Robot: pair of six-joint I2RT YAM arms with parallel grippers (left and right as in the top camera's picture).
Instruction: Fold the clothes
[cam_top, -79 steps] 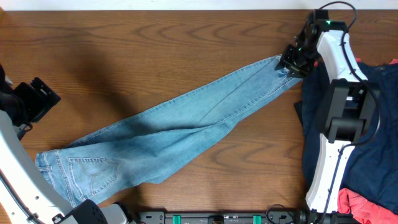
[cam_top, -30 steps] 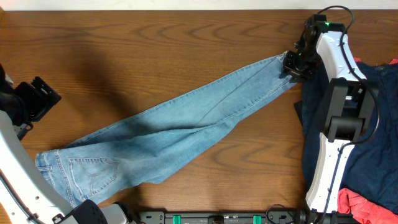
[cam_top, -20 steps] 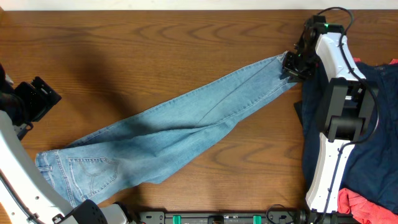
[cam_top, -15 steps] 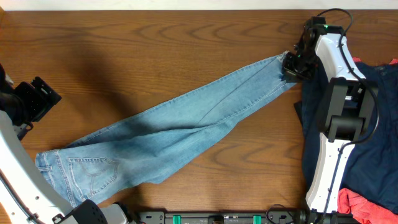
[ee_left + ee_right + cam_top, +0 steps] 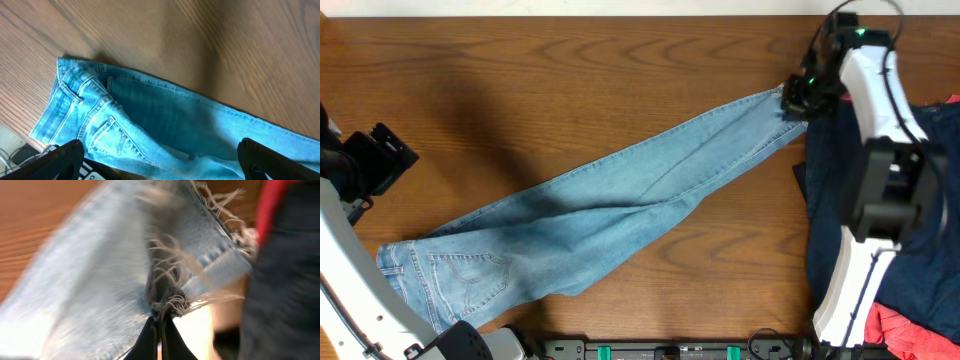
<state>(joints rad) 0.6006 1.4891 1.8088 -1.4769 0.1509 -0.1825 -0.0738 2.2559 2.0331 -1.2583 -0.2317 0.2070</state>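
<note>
Pinching the frayed hem (image 5: pixel 215 255), the right tool (image 5: pixel 794 98) is clamped fully closed on one leg end of the jeans (image 5: pixel 620 200), judged the corner hold for drawing that leg over into a fold. The jeans lie diagonally across the bench (image 5: pixel 570 60). The left tool (image 5: pixel 380 160) hangs spread wide and empty near the waistband (image 5: pixel 70 95). No brand, label or writing is legible.

Jeans (image 5: pixel 620 205), navy garment (image 5: pixel 940 270), red garment (image 5: pixel 905 328): one each
</note>
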